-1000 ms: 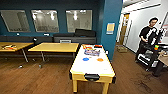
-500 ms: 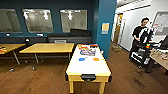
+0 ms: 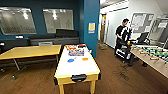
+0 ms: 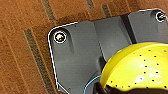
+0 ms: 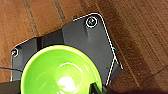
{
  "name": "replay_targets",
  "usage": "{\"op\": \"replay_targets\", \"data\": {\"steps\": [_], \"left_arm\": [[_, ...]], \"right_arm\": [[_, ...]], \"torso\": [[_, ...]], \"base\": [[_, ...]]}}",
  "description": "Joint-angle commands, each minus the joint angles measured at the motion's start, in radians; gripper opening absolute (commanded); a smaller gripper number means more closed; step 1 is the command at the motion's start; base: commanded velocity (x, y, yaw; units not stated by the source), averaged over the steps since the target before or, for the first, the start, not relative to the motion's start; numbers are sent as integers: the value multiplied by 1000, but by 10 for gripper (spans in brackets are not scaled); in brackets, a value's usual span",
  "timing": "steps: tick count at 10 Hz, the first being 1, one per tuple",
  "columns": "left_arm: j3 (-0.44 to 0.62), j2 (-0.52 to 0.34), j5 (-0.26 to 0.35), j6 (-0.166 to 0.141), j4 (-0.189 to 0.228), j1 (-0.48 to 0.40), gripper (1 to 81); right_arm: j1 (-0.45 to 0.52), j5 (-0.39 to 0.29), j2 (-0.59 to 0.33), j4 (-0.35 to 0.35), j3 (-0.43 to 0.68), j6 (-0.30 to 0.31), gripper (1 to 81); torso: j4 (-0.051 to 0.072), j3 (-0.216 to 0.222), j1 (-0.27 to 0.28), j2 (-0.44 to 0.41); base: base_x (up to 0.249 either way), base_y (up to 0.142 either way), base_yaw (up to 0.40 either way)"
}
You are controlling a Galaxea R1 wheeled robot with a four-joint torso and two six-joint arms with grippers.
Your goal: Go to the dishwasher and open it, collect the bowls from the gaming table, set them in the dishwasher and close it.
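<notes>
Closest to you, at each wrist, a bowl sits over wood-plank floor [image 4: 22, 45]. Your left wrist camera has a yellow bowl [image 4: 137, 67], speckled with dark dots, up against the arm's dark plate; your right wrist camera has a bright green bowl [image 5: 60, 71], glossy inside, in the same spot. Fingers are not legible at either wrist, so you cannot tell whether either pincer is clenched or released, or whether it truly grips its bowl.

Straight ahead in the head view stands the gaming bench [image 3: 76, 66]: long, narrow, white top, yellow rim and legs, a dark fitting at its near end. All else is placed from it.

- On its top, about midway: blue bowl [image 3: 70, 60] and orange bowl [image 3: 85, 59], side by side, apart, blue toward the left.
- Just beyond those two, on the same top: a flat patterned object [image 3: 76, 52], then red items at the far end; too blurred to name.
- Left of it, near: wooden-topped bench [image 3: 30, 51] on metal legs.
- Behind it: dark sideboard [image 3: 55, 40] against a teal wall [image 3: 37, 5] with two framed panels; a teal pillar [image 3: 91, 15] with a yellow notice.
- Right of it, well apart: foosball table [image 3: 152, 55], green field, rods.
- Left of the foosball table and further back: a person [image 3: 122, 35] in dark clothes at a control rig, near a white corridor wall.
</notes>
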Motion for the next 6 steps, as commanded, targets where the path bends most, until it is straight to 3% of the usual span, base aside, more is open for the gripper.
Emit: {"op": "replay_targets", "data": {"steps": [1,6], "left_arm": [[-2,10,59,-3,5,-53,10],[-2,12,57,-5,-2,-44,10]], "right_arm": [[43,-37,-19,1,-5,0,10],[35,-37,-2,3,-8,0,10]], "torso": [[0,0,0,0],[0,0,0,0]], "base": [[0,0,-392],[0,0,-392]]}}
